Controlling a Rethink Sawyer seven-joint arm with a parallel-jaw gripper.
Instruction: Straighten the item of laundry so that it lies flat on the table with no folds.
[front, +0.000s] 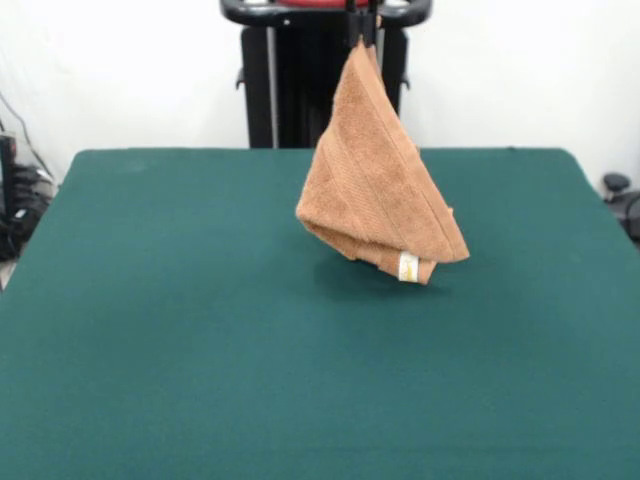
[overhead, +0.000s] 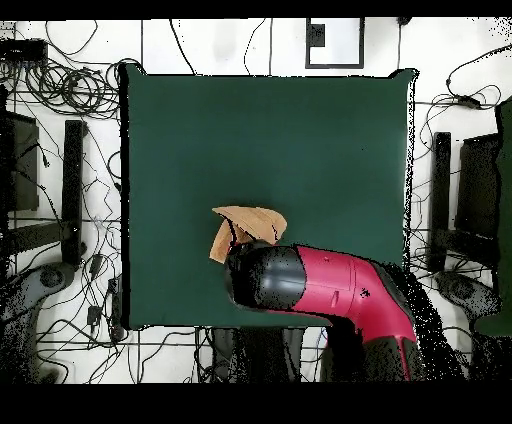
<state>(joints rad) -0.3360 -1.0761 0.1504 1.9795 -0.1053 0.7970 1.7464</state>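
Observation:
The orange-tan terry towel (front: 375, 190) hangs in the air from one corner, pinched at the picture's top by my gripper (front: 362, 30), whose dark tips just show. The towel drapes in a cone, with a woven band stripe and a small white tag (front: 408, 266) at its lowest fold. Its bottom hangs just over the dark green table (front: 180, 330), and I cannot tell whether it touches. In the overhead view the towel (overhead: 245, 228) sticks out from under the red and black arm (overhead: 320, 285), which hides the gripper.
The robot's black pedestal (front: 300, 90) stands behind the table's far edge. Cables and black stands (overhead: 70, 180) lie on the floor round the table in the overhead view.

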